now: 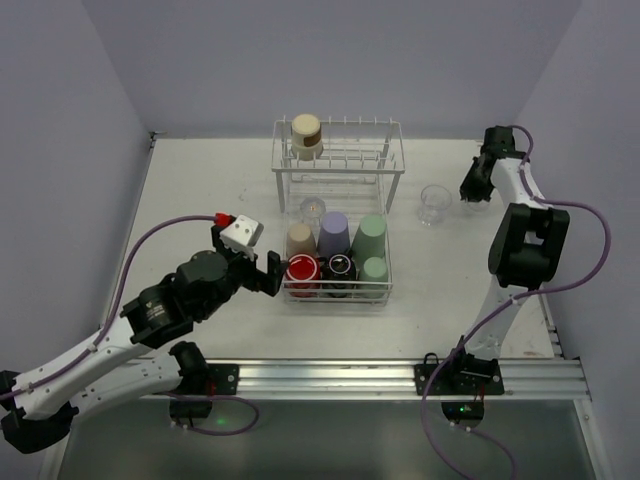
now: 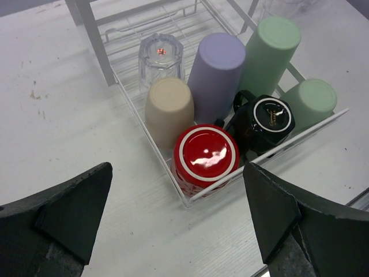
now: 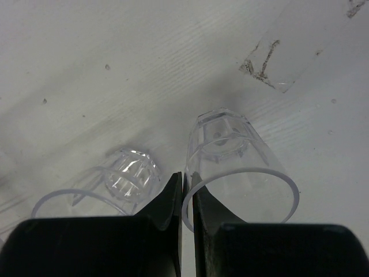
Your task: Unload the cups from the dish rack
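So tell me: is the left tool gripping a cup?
No, the left tool stands wide open beside the dish rack, touching no cup.

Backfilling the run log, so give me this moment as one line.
left tool: open, facing glossy red round cup in white wire dish rack | right tool: shut on rim of clear faceted tumbler

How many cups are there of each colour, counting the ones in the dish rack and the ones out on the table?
Tan cups: 2
Lavender cup: 1
Pale green cups: 2
Red cup: 1
Black cup: 1
Clear cups: 3
Total: 10
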